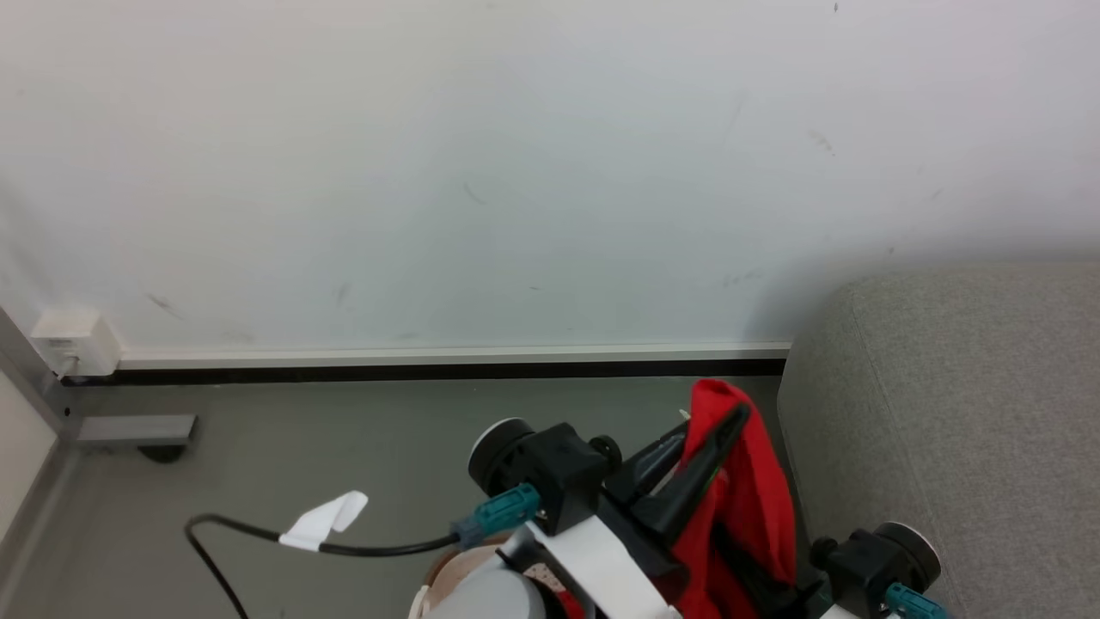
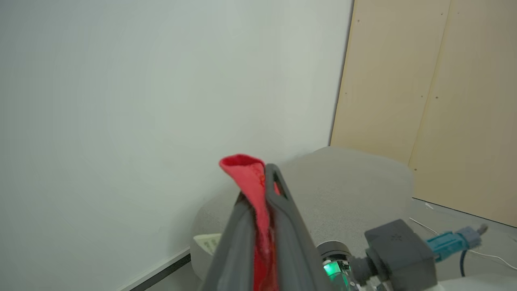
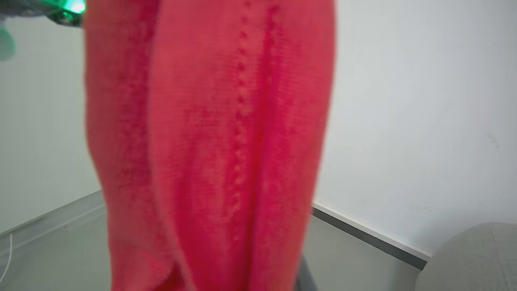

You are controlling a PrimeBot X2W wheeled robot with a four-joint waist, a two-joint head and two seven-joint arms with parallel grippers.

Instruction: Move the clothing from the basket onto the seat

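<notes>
A red garment [image 1: 748, 490] hangs from my left gripper [image 1: 724, 421], which is shut on its top fold well above the floor. In the left wrist view the two dark fingers [image 2: 282, 202] pinch the red cloth [image 2: 252, 178]. The grey seat [image 1: 954, 413] stands just right of the hanging garment, and its rounded corner [image 2: 347, 190] lies beyond the fingers. My right gripper [image 1: 769, 585] sits low beside the seat, its fingers shut on the cloth. Red fabric [image 3: 210, 141] hangs close across the right wrist view. A sliver of the basket's brown rim [image 1: 443, 567] peeks out beneath my left arm.
A white wall with a dark baseboard [image 1: 430, 371] closes the far side. A wall socket box [image 1: 73, 344] sits at the left. A black cable with a white tag [image 1: 326, 520] runs over the grey floor. Beige panels [image 2: 444, 101] stand behind the seat.
</notes>
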